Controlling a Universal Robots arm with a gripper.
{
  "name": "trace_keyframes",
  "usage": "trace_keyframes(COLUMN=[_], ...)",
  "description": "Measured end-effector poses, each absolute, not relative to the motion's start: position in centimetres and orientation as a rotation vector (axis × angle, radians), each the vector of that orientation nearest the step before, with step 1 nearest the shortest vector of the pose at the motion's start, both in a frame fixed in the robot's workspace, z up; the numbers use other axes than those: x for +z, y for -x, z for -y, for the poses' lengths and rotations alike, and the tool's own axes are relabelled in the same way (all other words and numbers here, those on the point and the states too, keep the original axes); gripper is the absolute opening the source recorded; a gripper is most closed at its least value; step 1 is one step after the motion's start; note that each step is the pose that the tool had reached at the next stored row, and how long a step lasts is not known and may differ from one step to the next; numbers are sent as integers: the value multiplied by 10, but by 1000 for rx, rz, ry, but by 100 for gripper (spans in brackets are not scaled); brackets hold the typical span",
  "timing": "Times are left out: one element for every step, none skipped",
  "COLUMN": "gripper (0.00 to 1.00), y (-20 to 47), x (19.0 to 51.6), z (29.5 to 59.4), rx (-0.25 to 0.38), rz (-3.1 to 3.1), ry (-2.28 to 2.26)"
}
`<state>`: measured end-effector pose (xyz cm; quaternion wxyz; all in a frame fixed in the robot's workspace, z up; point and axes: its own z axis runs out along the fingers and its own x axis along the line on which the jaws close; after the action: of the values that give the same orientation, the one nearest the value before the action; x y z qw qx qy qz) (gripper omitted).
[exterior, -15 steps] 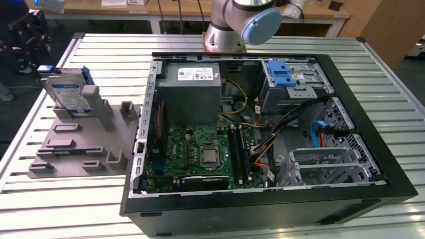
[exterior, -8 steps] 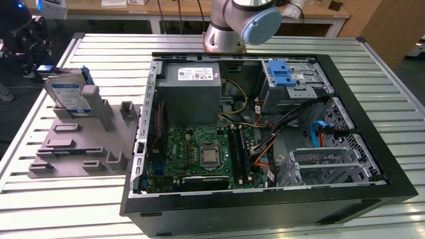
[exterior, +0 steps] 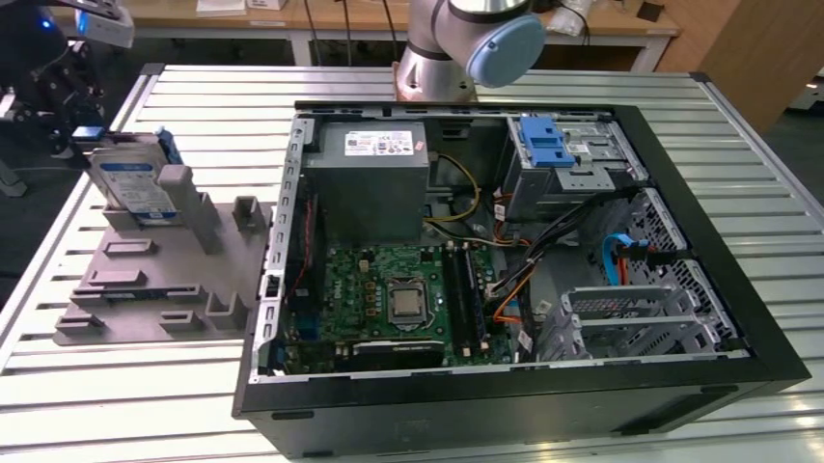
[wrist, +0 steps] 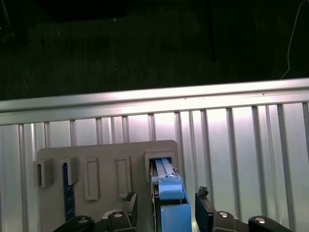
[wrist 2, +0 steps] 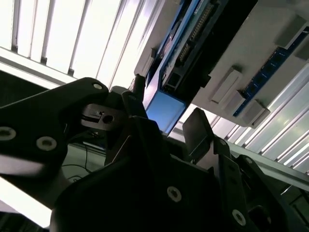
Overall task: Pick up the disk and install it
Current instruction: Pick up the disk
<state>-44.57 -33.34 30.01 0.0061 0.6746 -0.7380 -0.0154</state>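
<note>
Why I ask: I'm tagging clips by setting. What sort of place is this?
Probably a robotics lab for computer assembly: an open black desktop computer case on a slatted aluminium table, a grey robot arm, wooden workbenches behind.

A slatted metal table (exterior: 116,405) carries a grey fixture plate (exterior: 135,282) beside an open computer case (exterior: 515,394).

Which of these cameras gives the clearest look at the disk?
The exterior view: the disk stands upright in the grey holder, its labelled face showing. The first wrist view sees it edge-on between the fingers of the open hand; the second wrist view shows its blue end close up.
</note>
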Motion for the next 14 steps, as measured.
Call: trace_keyframes(gripper=[59,59,59,59,59,59,59,59,58,58,51,51,51,51], y=[446,446,446,446,446,446,446,446,446,446,446,445,445,445], x=[299,298,298,298,298,297,297,297,297,297,296,296,295,294], z=[333,333,333,332,333,333,333,333,333,333,332,332,332,332], rx=[-47,-46,-45,-45,-45,-45,-44,-44,-44,-43,-43,-43,-43,-42], rz=[2310,2310,2310,2310,2309,2310,2310,2310,2310,2310,2309,2308,2306,2306], ry=[-2112,-2113,-2114,-2114,-2114,-2114,-2115,-2115,-2115,-2115,-2116,-2117,-2119,-2120])
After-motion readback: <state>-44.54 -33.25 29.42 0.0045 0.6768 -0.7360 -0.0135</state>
